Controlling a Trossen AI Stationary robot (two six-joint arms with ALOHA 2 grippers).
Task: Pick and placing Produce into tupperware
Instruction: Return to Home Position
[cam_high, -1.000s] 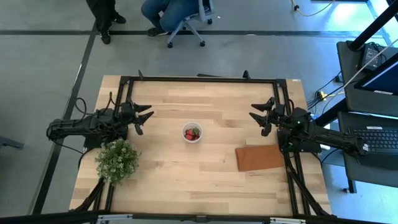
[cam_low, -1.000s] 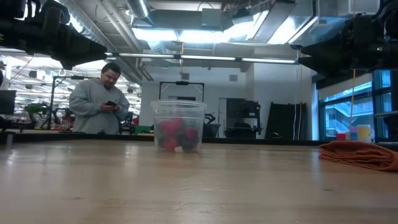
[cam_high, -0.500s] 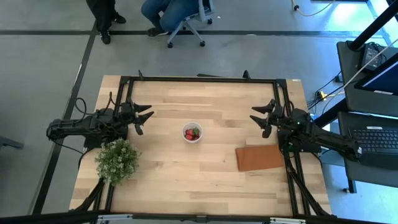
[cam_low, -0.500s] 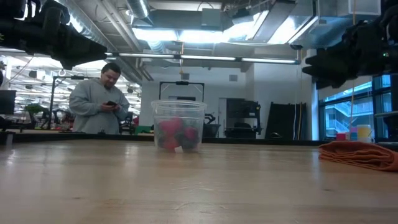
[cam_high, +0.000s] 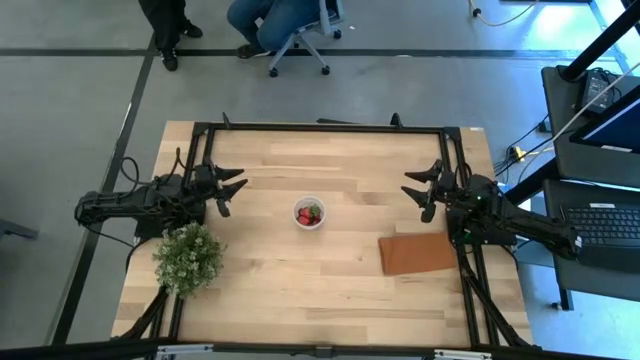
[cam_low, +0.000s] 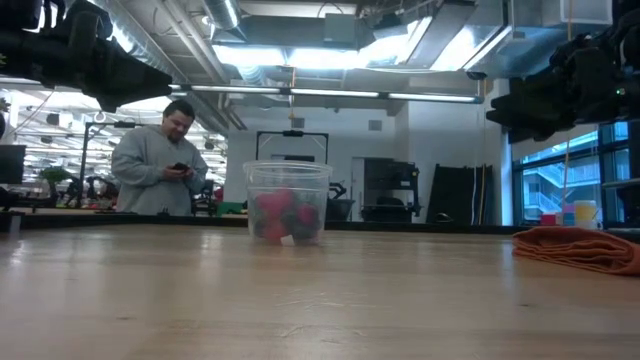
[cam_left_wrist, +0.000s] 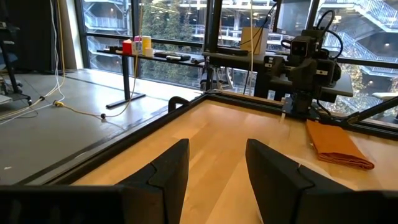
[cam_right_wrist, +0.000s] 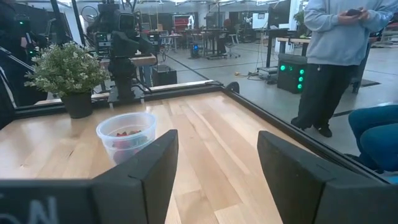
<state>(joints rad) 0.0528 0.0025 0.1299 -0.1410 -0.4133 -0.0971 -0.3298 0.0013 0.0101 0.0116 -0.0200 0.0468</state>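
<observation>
On your pale wooden counter, left end effector and right end effector flank the round translucent plastic cup of red berries, fingers apart, empty, parked clear since loading looks done.

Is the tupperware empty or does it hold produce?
It holds produce: red and dark pieces show inside the upright tupperware, from above and through its wall.

Open table rings the tupperware; bush and mat sit aside.
</observation>
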